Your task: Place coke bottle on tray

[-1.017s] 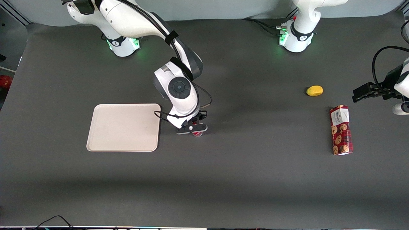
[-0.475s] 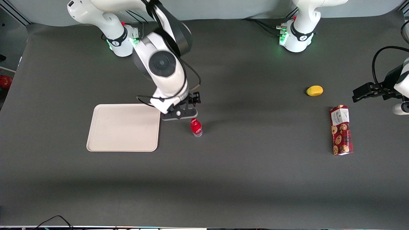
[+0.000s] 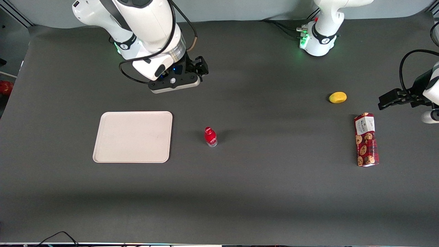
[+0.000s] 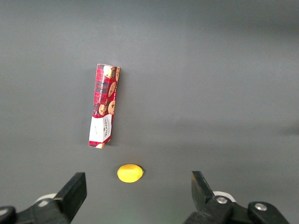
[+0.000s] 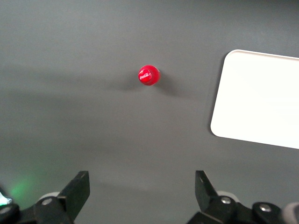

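Note:
The coke bottle is a small red bottle with a red cap, standing upright on the dark table beside the tray, apart from it. From the right wrist view I see its cap from above. The tray is a flat beige rectangle with a low rim and has nothing on it; two corners show in the right wrist view. My right gripper is open and holds nothing, raised high and farther from the front camera than the bottle and tray. Its two fingers stand wide apart.
A red patterned cookie box and a yellow lemon lie toward the parked arm's end of the table. They also show in the left wrist view, the box and the lemon.
My right gripper was down at the bottle a second ago. It has let go, risen, and pulled back away from the front camera. The bottle stands where it was.

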